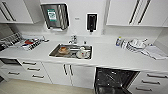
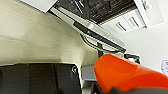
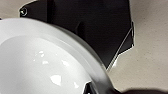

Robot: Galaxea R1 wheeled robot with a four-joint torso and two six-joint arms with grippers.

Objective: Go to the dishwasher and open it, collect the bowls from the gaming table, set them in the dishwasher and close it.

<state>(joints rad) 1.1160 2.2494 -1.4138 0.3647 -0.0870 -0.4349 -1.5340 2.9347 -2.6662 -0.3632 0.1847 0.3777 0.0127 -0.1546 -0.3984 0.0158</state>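
The dishwasher (image 1: 113, 79) stands open under the counter at the lower right, its dark inside and wire racks showing. In the left wrist view its lowered door (image 2: 100, 33) hangs level, with the racks (image 2: 100, 7) beyond it. An orange bowl (image 2: 125, 72) sits very close to that camera, and my left gripper (image 2: 122, 90) is shut on its edge. A white bowl (image 3: 42, 62) lies right before the right wrist camera, above the beige floor. My right gripper (image 3: 100, 90) is shut on its rim.
A steel sink (image 1: 53, 53) in the white counter holds several dishes. A dish rack (image 1: 27, 43) stands at the left; stacked plates (image 1: 135, 45) and a bottle (image 1: 118, 41) at the right. White drawers (image 1: 32, 70) and cabinet doors (image 1: 67, 72) flank the dishwasher.
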